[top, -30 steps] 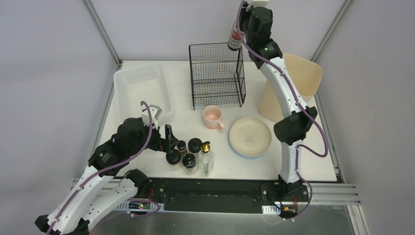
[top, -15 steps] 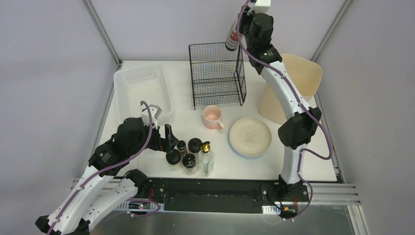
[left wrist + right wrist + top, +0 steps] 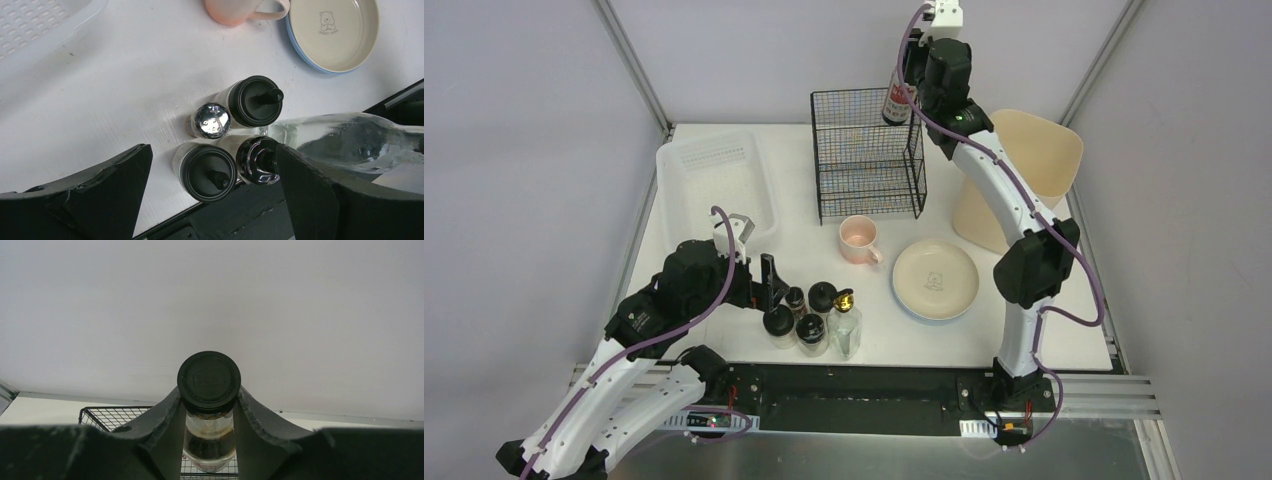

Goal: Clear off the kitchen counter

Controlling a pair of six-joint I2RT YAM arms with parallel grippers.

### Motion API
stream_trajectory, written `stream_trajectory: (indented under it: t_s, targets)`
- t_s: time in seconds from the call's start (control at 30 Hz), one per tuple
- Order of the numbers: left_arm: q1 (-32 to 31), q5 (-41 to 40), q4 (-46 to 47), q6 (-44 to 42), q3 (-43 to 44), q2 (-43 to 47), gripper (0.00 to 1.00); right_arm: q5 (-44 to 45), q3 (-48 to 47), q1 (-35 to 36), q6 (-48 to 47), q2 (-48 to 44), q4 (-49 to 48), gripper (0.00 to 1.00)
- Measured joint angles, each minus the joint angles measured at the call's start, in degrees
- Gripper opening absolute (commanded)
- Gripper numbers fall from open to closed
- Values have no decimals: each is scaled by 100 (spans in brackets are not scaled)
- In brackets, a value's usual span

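The white kitchen counter (image 3: pixel 724 240) carries a cluster of small black-lidded jars (image 3: pixel 809 328) and a clear glass bottle (image 3: pixel 846 322) at its near edge. My left gripper (image 3: pixel 769 283) is open and hovers just left of this cluster; in the left wrist view its jaws stand wide apart around a black-lidded jar (image 3: pixel 207 172) and a shiny-capped jar (image 3: pixel 257 160). My right gripper (image 3: pixel 907 85) is shut on a dark sauce bottle (image 3: pixel 894 100) with a black cap (image 3: pixel 209 375), held high over the right top corner of the black wire rack (image 3: pixel 867 150).
A translucent white tray (image 3: pixel 714 180) lies at the back left. A pink mug (image 3: pixel 858 238) and a cream plate with a blue rim (image 3: pixel 935 278) sit mid-counter. A beige bin (image 3: pixel 1034 165) stands at the back right.
My right gripper has carried the sauce bottle left and down toward the top of the wire rack. The left arm has not moved.
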State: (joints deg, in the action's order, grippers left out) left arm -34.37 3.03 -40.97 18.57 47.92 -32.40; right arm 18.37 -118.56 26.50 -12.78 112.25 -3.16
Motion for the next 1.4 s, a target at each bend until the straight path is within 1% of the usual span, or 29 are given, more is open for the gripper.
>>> stream_trajectory:
  t_s: [0.13,0.37,0.5,0.77,1.03,1.27,1.4]
  targets:
    - [0,0,0,0,0,0,100,13,-46,0,-63,11,90,0]
    - [26,0,0,0,-7,2,100,72,-846,0,-103,479,446,0]
    - [37,2,-2,0,-9,0,100,136,-1071,0,-98,820,629,0]
    - [74,33,0,0,-9,0,100,326,-1021,0,-125,1287,994,0]
    - [74,105,0,0,-9,-24,100,520,-743,-9,-118,1298,1016,0]
    - [74,105,-2,0,-9,-39,99,627,-706,-94,256,1298,1327,0]
    - [74,105,0,0,-9,-63,100,636,-481,-146,487,1296,1327,0]
